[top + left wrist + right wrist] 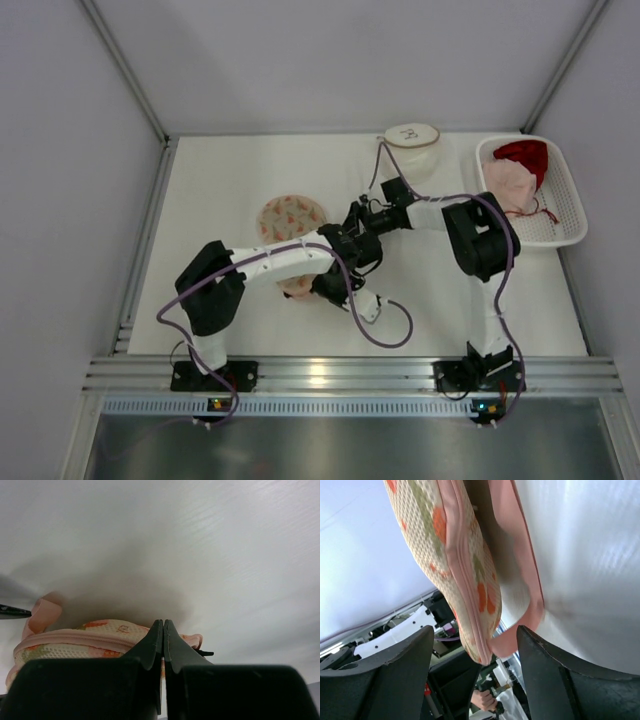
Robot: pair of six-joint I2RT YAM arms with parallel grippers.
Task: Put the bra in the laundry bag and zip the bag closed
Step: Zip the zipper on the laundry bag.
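The round mesh laundry bag (290, 218) with an orange and green print lies at mid-table. Its pink zipper (75, 639) runs along the rim. The bag's pink trim sticks out from under the bag's edge and also shows as the pink band (45, 612) in the left wrist view. Pink cloth (297, 288) peeks from beneath the left arm. My left gripper (163, 625) is shut just in front of the bag, with nothing visible between its tips. My right gripper (475, 640) stands open, the bag's zippered edge (470, 605) and the pink band lying between its fingers.
A white basket (570, 190) at the back right holds red and pink garments. A second round white bag (412, 140) sits at the back. Both arms cross over the middle of the table, close to each other, with cables looping near the front.
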